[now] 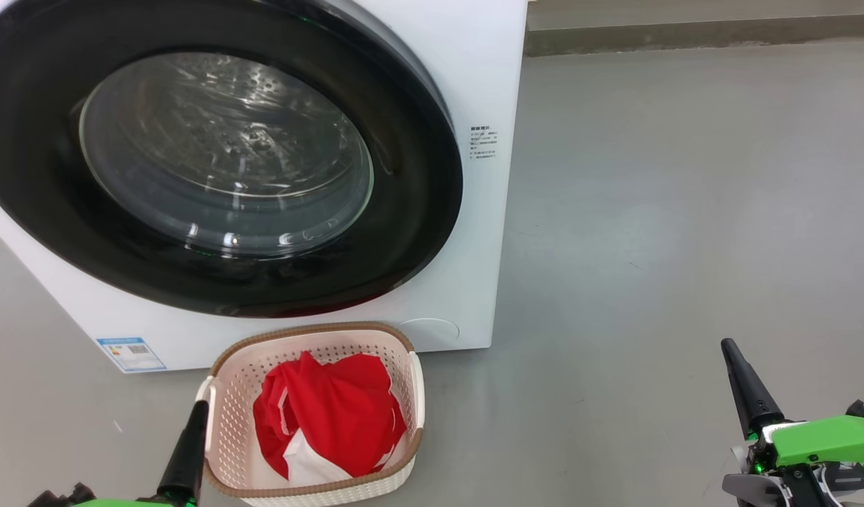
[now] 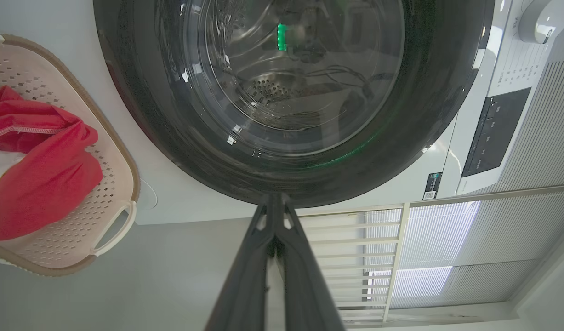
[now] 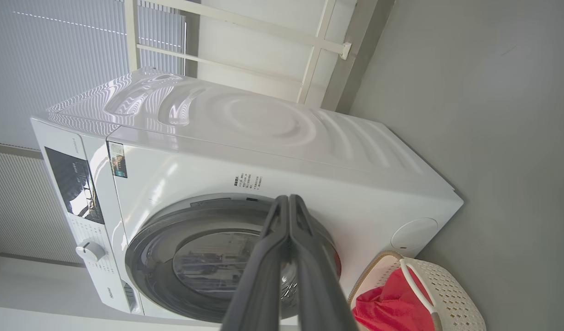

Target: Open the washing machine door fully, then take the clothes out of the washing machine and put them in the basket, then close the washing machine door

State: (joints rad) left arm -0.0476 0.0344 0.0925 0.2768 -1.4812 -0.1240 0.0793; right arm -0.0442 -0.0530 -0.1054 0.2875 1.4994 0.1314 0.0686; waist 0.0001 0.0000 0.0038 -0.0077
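The white washing machine [image 1: 488,84] stands at the left, and its black-rimmed washing machine door [image 1: 417,176] lies flush against the front. Through the glass, the steel drum looks bare. On the floor just before it sits the cream basket [image 1: 312,331], holding the red and white clothes [image 1: 333,415]. My left gripper [image 1: 199,408] is shut and empty, right beside the basket's left rim. Well off to the right, my right gripper [image 1: 729,348] hovers over the floor, also shut and empty. In the wrist views, the left fingers [image 2: 263,239] and the right fingers [image 3: 275,230] both press together, pointing at the door.
Grey floor [image 1: 685,211] stretches open to the right of the machine as far as a wall base [image 1: 685,32]. A blue label [image 1: 130,354] is stuck low on the machine's front. The control panel [image 2: 493,133] and dial [image 2: 539,20] sit above the door, with a white railing [image 2: 392,257] and blinds beyond.
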